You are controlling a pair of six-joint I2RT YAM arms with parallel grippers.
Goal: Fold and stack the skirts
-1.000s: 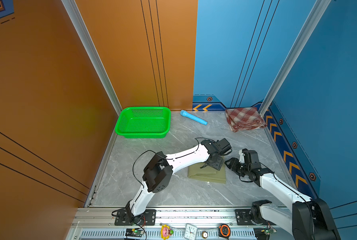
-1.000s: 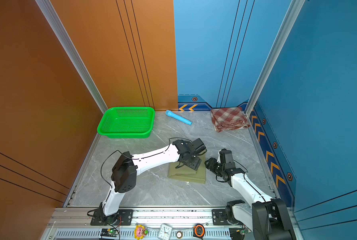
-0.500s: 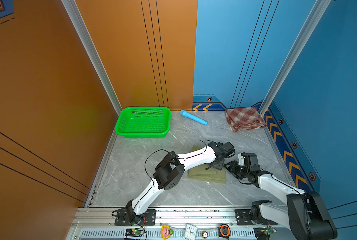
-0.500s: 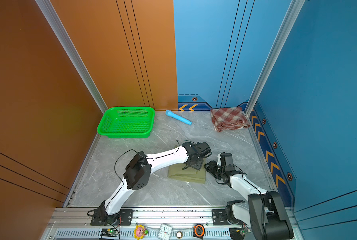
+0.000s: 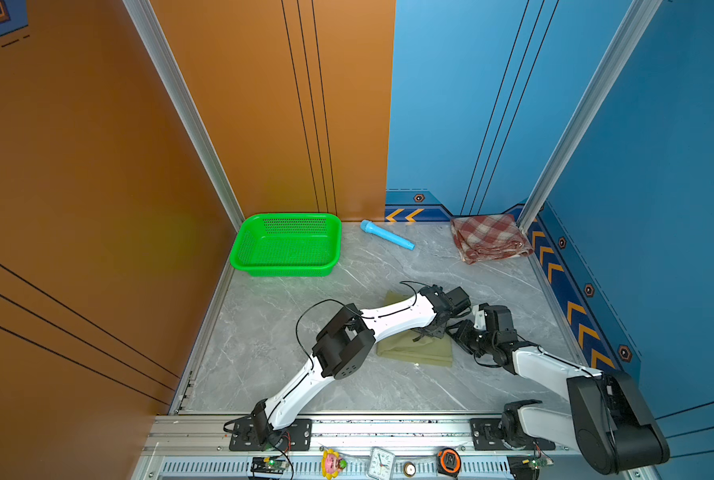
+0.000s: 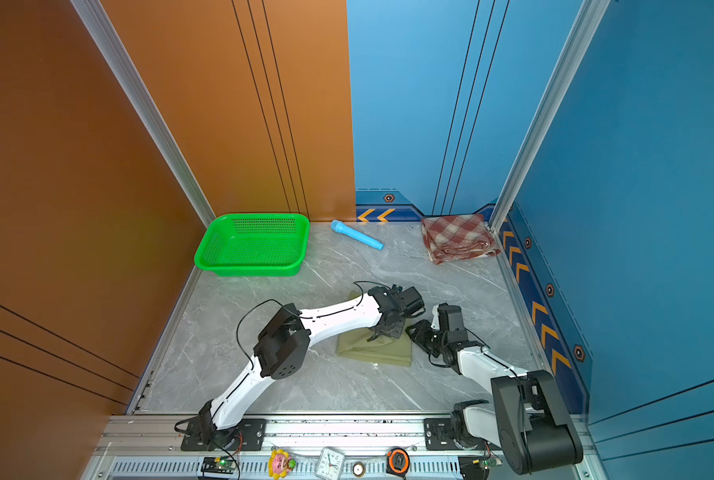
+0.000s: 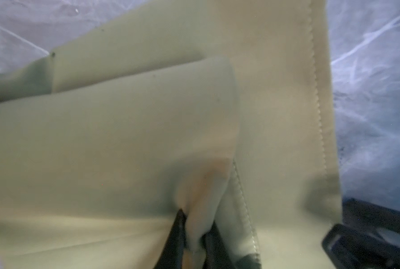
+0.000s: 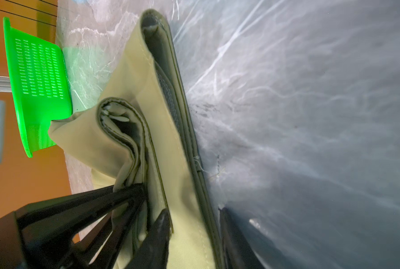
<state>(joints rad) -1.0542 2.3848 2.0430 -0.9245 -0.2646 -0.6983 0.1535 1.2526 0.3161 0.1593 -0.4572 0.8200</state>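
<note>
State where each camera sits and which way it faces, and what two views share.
Top views: high overhead on the robot's side, looking down at the table, basket, plaid skirt and olive skirt; left arm and right arm show whole.
Left wrist: on the left arm, close above the olive skirt; left gripper pinches a fold.
Right wrist: low near the table, facing along the skirt's edge toward the basket; the right gripper straddles that edge.
Shared: both wrist views show the fold pinched by the left gripper.
</note>
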